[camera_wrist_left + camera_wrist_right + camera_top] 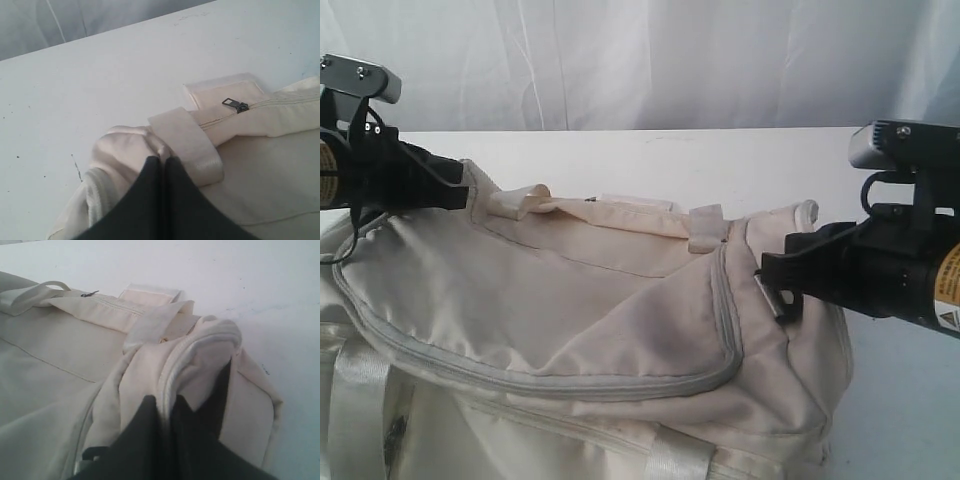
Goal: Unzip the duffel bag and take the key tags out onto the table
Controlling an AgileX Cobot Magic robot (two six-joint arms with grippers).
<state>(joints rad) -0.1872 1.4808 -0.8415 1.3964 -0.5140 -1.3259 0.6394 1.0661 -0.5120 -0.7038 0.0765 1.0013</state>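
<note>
The left tool has its two dark fingers pressed tight together on a bunched fold of cloth at one end of the bag. Seen from its own wrist, the cream fabric puffs out just past the tips. The right tool is at the opposite end, closed on a raised ridge of the bag's edge, with the piped seam squeezed between its fingers. So the bag is pinched at both ends.

Beneath it is a wide white tabletop, plain and matt, with a few small dark specks near the left tool. Behind the tabletop hangs a pale, wrinkled drape.

The bag lies on the near part of the tabletop, filling most of the space between the two arms. It is cream, soft and slumped, creased across the top. A grey zip runs in a long curve around the top panel and looks closed along the length I can see. Along the far edge a small dark zip pull sits just beside a cream strap loop. A glossy webbing handle shows at the near left corner.
</note>
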